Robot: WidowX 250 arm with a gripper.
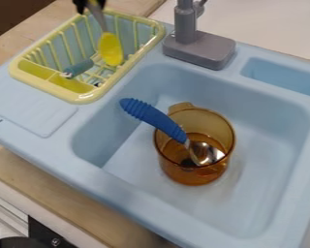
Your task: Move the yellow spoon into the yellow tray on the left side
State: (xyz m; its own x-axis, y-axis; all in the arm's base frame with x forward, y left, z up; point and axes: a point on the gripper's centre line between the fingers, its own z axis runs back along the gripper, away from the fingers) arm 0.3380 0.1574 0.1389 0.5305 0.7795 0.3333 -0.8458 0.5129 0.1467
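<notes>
The black gripper (89, 5) is at the top edge, left of centre, with its fingertips shut on the grey handle of the yellow spoon (110, 49). The spoon hangs bowl-down over the yellow tray (28, 86), a slatted rack at the upper left. Its yellow bowl appears in front of the rack's right part; whether it touches the rack I cannot tell. A teal-handled item (79, 68) lies inside the rack.
A light blue sink (261, 131) holds an amber cup (195, 175) with a blue-handled spoon (153, 117) leaning in it. The grey faucet (197, 48) stands right of the rack. A small basin (284, 77) is recessed at the right.
</notes>
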